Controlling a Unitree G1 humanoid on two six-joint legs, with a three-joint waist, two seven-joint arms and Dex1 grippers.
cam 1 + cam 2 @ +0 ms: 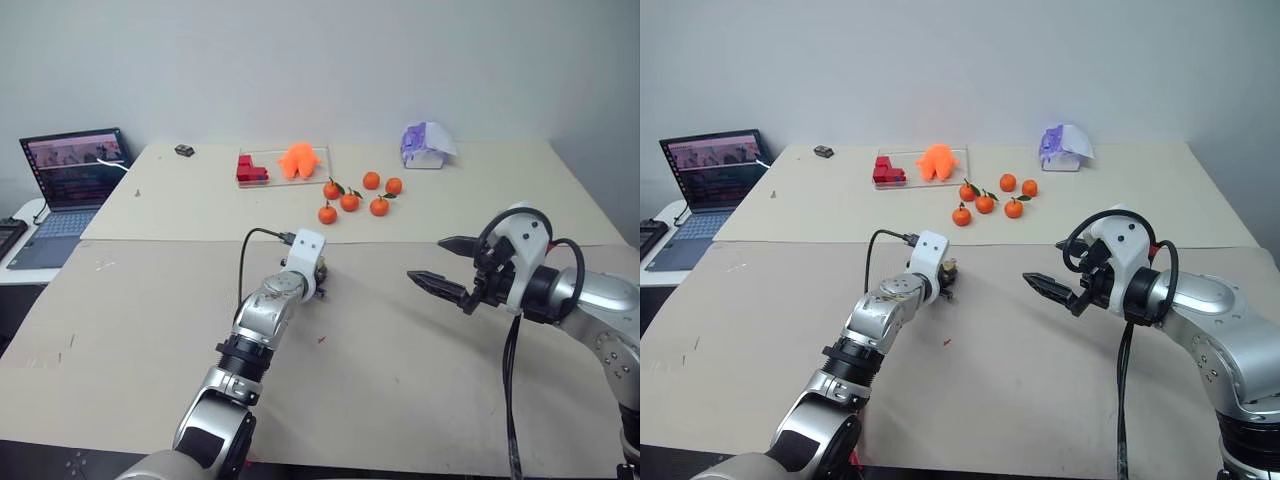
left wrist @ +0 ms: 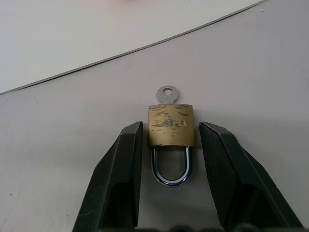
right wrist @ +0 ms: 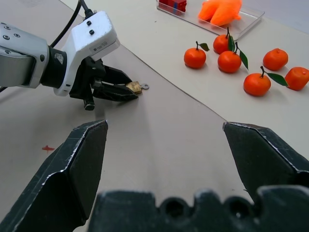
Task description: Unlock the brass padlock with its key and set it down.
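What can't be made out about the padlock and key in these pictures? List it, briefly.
- Key: its blade is hidden inside the brass padlock in the left wrist view.
- Padlock's stamped lettering: too worn to read there.
- Contact: that view shows a gap on both sides between the left pincer and the lock body.
- Padlock in the head views: mostly hidden behind the left pincer.
- Right pincer: plainly open.

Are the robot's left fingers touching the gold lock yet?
Apart. The left wrist view shows table on both sides between the fingers and the brass padlock.
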